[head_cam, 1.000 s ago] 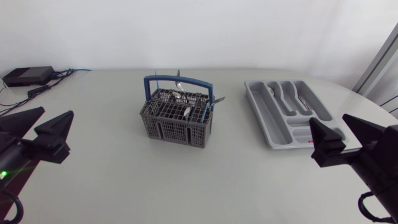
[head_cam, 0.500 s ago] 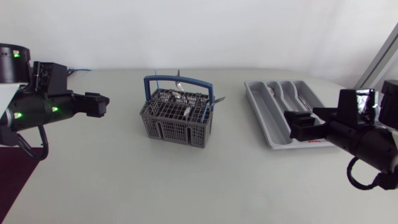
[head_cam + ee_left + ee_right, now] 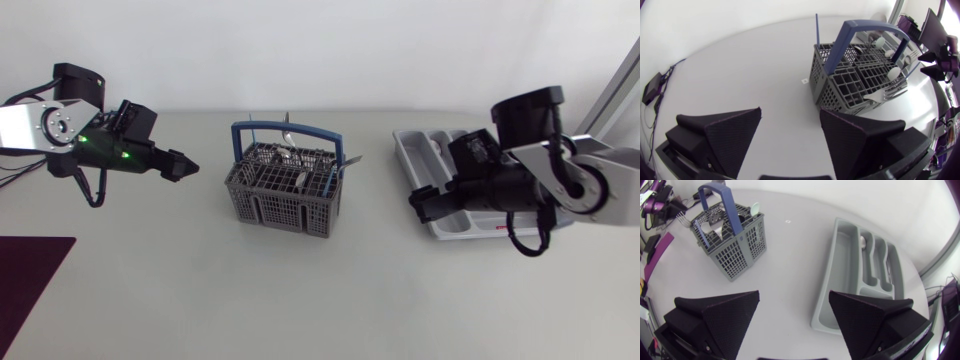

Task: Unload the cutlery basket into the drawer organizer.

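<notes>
The grey plastic cutlery basket with a blue handle (image 3: 284,186) stands mid-table, holding spoons (image 3: 892,73) and forks (image 3: 886,93). The left gripper (image 3: 180,166) hovers beside it, fingers apart. The right gripper (image 3: 421,205), fingers spread, hangs beside the grey drawer organizer (image 3: 412,160), which holds a spoon (image 3: 862,242) in one slot.

Bright, even, diffuse light. The cutlery basket (image 3: 285,190) casts only a faint, soft shadow on the pale worktop (image 3: 200,280). Both wrist views bow strongly at their edges.

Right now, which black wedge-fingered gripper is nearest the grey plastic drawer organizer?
The right gripper, at the organizer's edge; the left gripper sits beyond the grey blue-handled cutlery basket.
</notes>
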